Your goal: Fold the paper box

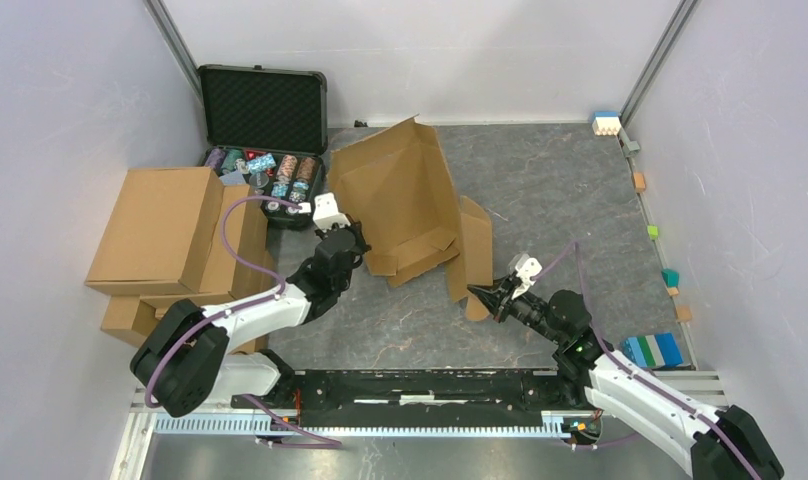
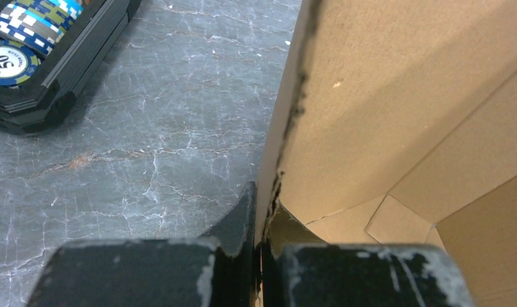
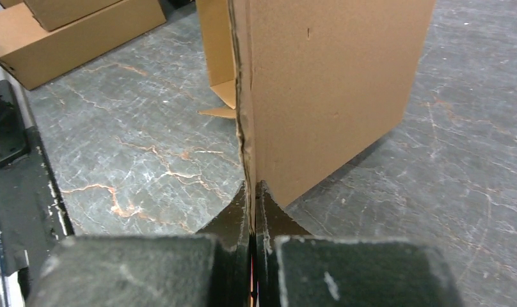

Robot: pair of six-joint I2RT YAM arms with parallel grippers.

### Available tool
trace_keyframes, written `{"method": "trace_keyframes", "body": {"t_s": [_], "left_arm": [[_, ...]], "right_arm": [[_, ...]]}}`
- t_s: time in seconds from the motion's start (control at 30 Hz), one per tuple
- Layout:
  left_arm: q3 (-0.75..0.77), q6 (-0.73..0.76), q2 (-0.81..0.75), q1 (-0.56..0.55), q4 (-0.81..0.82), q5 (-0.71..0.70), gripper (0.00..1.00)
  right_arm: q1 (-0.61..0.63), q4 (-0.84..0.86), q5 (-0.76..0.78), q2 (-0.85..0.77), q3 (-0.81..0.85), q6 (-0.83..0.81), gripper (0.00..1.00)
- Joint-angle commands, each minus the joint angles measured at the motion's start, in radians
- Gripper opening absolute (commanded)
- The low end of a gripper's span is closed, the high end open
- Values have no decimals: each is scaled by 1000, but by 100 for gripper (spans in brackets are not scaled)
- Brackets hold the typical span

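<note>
Left gripper (image 1: 357, 238) and right gripper (image 1: 480, 290) each pinched tight on a paper box (image 1: 400, 195) edge, panel upright just ahead of fingertips. You swing right flap inward along crease, slowly.

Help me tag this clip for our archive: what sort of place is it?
Probably a robotics lab test cell: plain white walls box in a grey marbled table, two robot arms are bolted at its near edge, and unrelated props, a poker-chip case and coloured blocks, lie about.

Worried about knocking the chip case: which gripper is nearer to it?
Left. The left gripper pinches the paper box just beside the black case; the right gripper pinches its opposite flap, farther away.
</note>
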Motion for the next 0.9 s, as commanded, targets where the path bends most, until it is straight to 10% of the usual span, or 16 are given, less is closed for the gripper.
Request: {"method": "trace_keyframes", "body": {"t_s": [0.0,0.27,0.87], "left_arm": [[90,-174,7,-16,-148,-102,2],[170,-424,61,-38,-179,-202,2],[117,90,202,-116,103,-309,2]], "right_arm": [[18,73,-9,27,-139,60,0],[18,-49,169,-54,-149,93,0],[41,-305,354,156,-44,172,6]]}}
